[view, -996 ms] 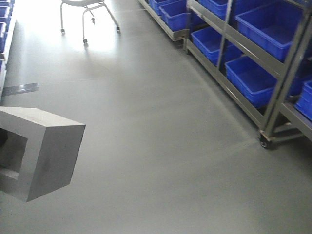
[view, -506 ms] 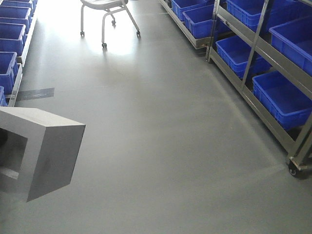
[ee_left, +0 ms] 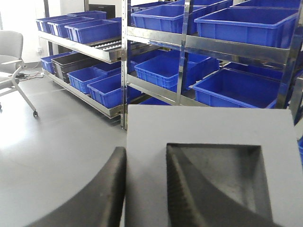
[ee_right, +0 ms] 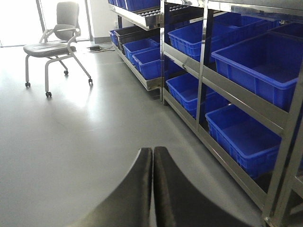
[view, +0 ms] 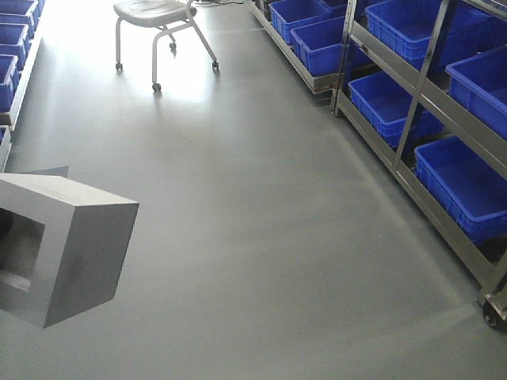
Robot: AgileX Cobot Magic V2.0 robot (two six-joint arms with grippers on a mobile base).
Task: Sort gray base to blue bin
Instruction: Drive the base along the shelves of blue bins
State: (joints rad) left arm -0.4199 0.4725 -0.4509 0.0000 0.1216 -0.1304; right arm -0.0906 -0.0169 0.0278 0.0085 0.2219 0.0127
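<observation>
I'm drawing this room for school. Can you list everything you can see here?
gray base: one, gray, held up at front left
blue bins: many, blue, on racks, mostly right
black bin: one, black, low shelf among blue ones
racks: several, silvery metal, along the aisle
chair: one, pale gray, wheeled, far end
floor: gray, between the racks
left fingers: two, black, clamped on the gray base's wall
right fingers: two, black, pressed together, holding nothing

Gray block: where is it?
The gray base is at the front view's lower left, clamped by the left gripper, opposite the rack of blue bins.
</observation>
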